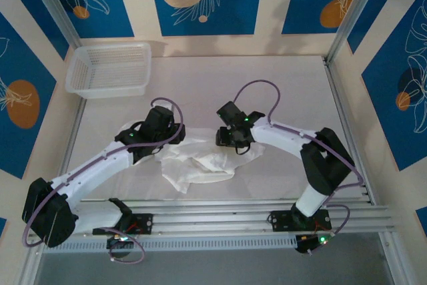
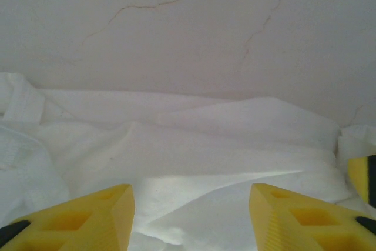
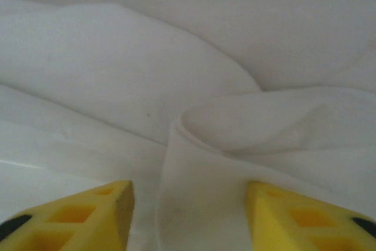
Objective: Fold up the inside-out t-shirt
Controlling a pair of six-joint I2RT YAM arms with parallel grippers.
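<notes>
The inside-out t-shirt lies crumpled in a white heap on the table, between my two arms. My left gripper hangs at the heap's left edge. In the left wrist view it stands open just over the wrinkled cloth, with nothing pinched. My right gripper is at the heap's upper right corner. Its yellow fingers are apart, so the gripper is open. A raised fold of the shirt runs between them and touches the right finger.
A white mesh basket sits at the table's far left corner. The white tabletop stretches behind the shirt. Metal rails run along the near edge by the arm bases. Another yellow pad shows at the left wrist view's right edge.
</notes>
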